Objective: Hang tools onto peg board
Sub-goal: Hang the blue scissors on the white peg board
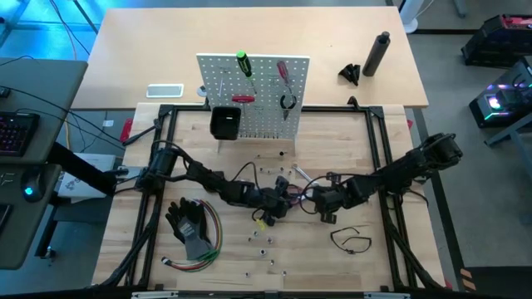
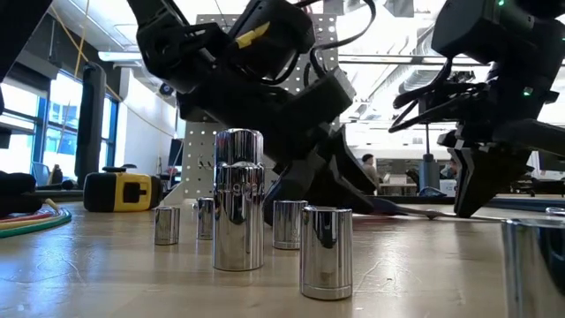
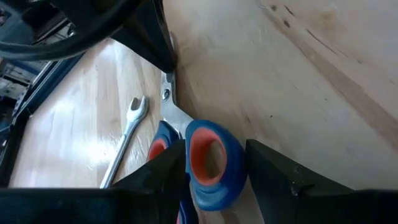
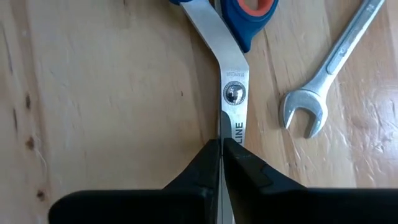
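Scissors [image 4: 231,74] with blue, orange-lined handles lie mid-table between my two grippers. My right gripper [image 4: 222,144] is shut on their blades. My left gripper [image 3: 214,149] is open, with one finger on each side of a handle loop [image 3: 208,163]; I cannot tell whether it touches. A silver wrench [image 4: 323,74] lies flat beside the scissors. The peg board [image 1: 253,95] stands upright at the far side, with a green screwdriver [image 1: 243,62], a red screwdriver [image 1: 283,71] and red pliers [image 1: 243,98] hanging on it. My right gripper pinches the scissors' closed blades [image 4: 236,127] between its two fingers, just past the pivot screw. The fingers come steeply from above and lie across the blades. The handles point away toward my left gripper. The fingers hide the blade tips.
A black bin [image 1: 224,123] sits on the board's front. Chrome sockets [image 2: 238,212] stand scattered near the front edge. A yellow tape measure [image 2: 124,190] is at the left. Black gloves [image 1: 189,224] with coloured wires lie front left. A thin black loop [image 1: 349,239] lies front right.
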You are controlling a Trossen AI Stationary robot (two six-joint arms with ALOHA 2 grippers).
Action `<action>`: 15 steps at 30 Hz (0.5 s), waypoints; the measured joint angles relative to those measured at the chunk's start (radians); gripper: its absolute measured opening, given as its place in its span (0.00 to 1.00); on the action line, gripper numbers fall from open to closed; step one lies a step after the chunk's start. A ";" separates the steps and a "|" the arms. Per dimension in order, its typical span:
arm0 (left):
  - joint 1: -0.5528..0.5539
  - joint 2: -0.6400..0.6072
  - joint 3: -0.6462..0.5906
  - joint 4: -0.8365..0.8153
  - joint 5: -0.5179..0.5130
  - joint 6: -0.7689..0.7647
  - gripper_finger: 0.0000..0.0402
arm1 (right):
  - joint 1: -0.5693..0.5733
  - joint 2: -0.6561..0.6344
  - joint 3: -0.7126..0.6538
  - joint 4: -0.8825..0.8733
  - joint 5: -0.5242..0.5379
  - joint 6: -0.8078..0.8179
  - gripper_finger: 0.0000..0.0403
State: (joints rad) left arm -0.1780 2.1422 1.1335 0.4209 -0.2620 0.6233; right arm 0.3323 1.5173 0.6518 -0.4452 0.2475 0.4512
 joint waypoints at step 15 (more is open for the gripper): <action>0.010 0.000 0.019 -0.091 -0.110 0.082 0.39 | -0.026 0.001 0.000 0.063 -0.021 -0.011 0.03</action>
State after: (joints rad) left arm -0.1679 2.1418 1.1522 0.3295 -0.3717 0.7053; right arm 0.3059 1.5181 0.6514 -0.3823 0.2263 0.4400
